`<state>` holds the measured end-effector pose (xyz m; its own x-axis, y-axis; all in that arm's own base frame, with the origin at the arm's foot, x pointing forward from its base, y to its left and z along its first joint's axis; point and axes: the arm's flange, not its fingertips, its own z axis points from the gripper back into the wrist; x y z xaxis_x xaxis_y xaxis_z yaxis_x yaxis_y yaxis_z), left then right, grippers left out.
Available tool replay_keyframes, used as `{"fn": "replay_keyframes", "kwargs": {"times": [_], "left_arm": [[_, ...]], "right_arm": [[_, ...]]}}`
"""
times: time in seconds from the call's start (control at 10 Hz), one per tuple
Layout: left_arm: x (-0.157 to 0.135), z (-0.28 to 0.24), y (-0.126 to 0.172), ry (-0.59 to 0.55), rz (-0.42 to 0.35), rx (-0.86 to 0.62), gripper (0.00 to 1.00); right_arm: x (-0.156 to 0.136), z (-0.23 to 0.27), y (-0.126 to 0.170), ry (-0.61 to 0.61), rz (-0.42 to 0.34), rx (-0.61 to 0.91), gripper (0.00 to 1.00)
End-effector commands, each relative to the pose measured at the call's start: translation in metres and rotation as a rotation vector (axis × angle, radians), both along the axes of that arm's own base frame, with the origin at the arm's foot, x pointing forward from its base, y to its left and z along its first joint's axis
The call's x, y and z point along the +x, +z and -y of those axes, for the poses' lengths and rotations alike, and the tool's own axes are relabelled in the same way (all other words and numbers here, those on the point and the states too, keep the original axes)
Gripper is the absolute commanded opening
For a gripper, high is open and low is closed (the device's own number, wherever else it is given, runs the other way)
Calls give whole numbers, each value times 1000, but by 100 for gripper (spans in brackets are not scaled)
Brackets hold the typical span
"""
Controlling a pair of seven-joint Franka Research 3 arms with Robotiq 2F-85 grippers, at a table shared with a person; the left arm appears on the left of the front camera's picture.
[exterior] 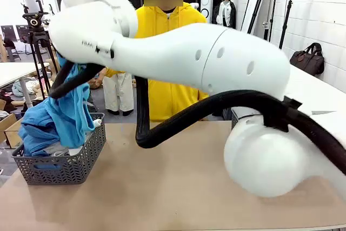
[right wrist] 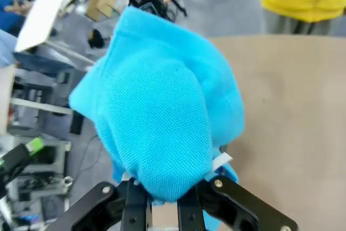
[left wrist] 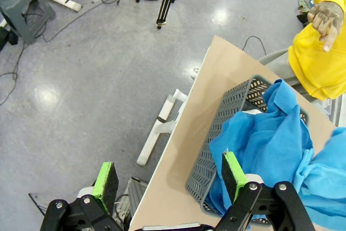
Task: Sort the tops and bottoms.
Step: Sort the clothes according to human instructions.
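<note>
Sitting on the tabletop at the robot's left edge: mesh basket, garments piling in it and spilling over its rim. Standing behind the far edge: person. Hanging above the basket side: left gripper. Bunching between the fingers of the right gripper, above the tabletop: one garment.

A light tan table carries a grey mesh basket near its far left corner. The basket holds heaped blue garments that spill over its rim. The tabletop beside the basket lies bare.
</note>
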<state>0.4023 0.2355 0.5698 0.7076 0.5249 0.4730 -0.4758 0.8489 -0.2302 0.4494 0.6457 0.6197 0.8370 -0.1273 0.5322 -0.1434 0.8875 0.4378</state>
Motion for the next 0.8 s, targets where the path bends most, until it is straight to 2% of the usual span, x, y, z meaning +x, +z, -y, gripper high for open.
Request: {"fn": "replay_keyframes", "kwargs": {"times": [0.0, 0.2, 0.4, 0.7], "left_arm": [[0, -2, 1, 10, 2, -2, 100], [0, -2, 1, 10, 2, -2, 100], [0, -2, 1, 10, 2, -2, 100], [0, -2, 1, 10, 2, -2, 100]], "right_arm": [[143, -221, 77, -66, -49, 27, 0], [158, -249, 20, -13, -183, -41, 0], [173, -270, -20, 29, -305, -44, 0], [166, -311, -73, 146, -473, -100, 0]]}}
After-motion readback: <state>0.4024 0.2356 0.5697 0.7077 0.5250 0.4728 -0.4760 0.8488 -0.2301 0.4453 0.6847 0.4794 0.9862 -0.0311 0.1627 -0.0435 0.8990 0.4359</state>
